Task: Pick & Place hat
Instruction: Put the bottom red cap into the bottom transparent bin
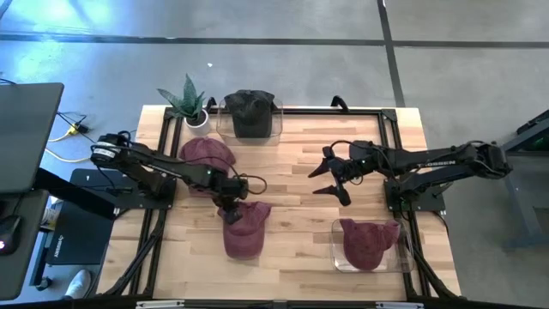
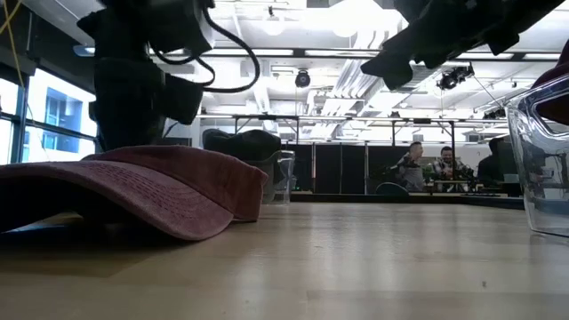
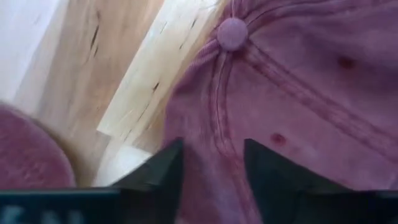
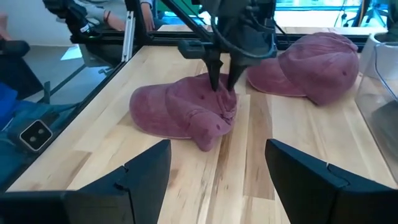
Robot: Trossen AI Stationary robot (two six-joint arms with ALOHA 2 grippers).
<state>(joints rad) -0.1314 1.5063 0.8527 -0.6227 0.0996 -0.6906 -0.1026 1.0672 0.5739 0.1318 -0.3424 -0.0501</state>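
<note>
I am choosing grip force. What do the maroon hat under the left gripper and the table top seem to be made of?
The maroon hat looks like washed cotton twill: matte, faded, with stitched seams, eyelets and a cloth button. The table top looks like pale jointed wood planks with visible grain and a smooth, lightly sealed finish.

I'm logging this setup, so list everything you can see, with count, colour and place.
Caps: three, maroon; one front centre under the left pincer, one behind it, one in the front-right bin.
Bins: two, clear; back centre and front right.
Dark cap: one, in the back bin.
Plant: one, green, back left.
Table: one, light wood.
Left pincer: fingers apart at the front cap's crown.
Right pincer: open, over centre-right.
</note>
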